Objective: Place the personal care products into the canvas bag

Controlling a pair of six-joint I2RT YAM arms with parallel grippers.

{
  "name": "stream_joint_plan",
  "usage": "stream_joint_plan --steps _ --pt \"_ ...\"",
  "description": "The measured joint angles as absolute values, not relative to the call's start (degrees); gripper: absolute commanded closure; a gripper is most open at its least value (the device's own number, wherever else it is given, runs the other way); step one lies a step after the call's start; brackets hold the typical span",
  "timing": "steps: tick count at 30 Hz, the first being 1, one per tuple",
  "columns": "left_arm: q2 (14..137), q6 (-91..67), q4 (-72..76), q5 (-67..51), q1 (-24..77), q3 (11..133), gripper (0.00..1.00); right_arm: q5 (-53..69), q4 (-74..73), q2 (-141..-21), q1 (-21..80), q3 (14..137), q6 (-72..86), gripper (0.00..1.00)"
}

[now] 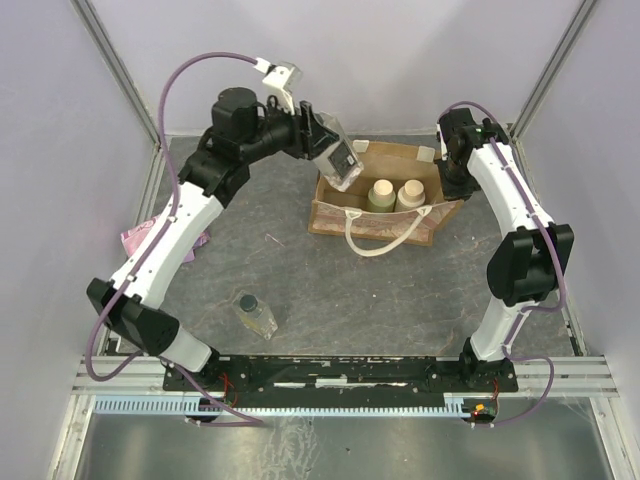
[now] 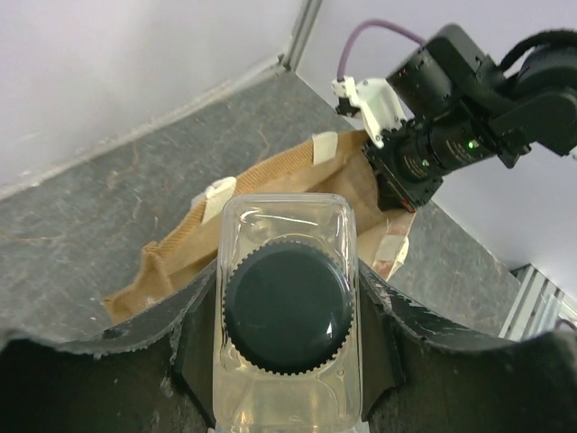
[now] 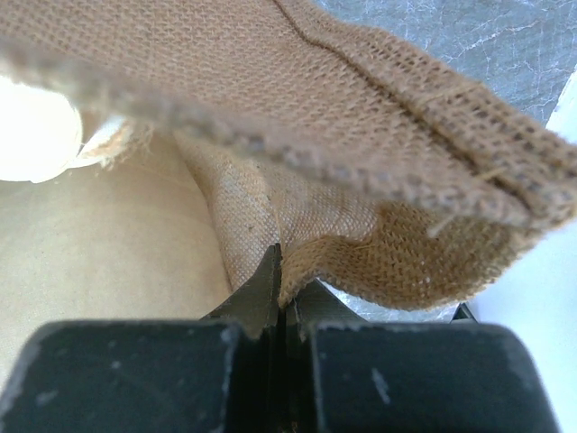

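Note:
The canvas bag [image 1: 400,160] lies open at the back middle. A pale yellow-green bottle [image 1: 381,195] and a cream bottle [image 1: 410,196] stand inside it. My left gripper [image 1: 335,150] is shut on a clear squarish bottle with a dark cap [image 2: 287,307] and holds it over the bag's left end. My right gripper [image 1: 450,160] is shut on the bag's right rim [image 3: 379,262], pinching the weave. A second clear bottle with a dark cap [image 1: 254,313] stands on the table near the front left.
A flat pink packet [image 1: 135,238] lies at the left, partly under my left arm. The bag's cream looped handle [image 1: 383,236] hangs over its front. The enclosure walls stand close behind the bag.

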State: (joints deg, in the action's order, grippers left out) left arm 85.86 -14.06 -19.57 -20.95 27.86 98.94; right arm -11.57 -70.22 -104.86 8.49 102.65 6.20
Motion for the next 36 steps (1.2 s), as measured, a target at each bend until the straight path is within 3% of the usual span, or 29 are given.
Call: stream_joint_plan --steps 7,22,36 --pt "89.47 -13.56 -19.22 -19.2 30.92 97.95 0.97 -11.7 -70.52 -105.21 8.49 102.78 6.13 1.0" --pt "104.66 -1.26 -19.94 -0.49 41.56 98.0 0.97 -12.01 -71.88 -106.59 8.49 103.81 5.89 1.0" --pt "108.07 1.65 -24.36 17.72 42.04 98.76 0.97 -11.94 -71.83 -106.59 8.51 103.81 5.91 1.0"
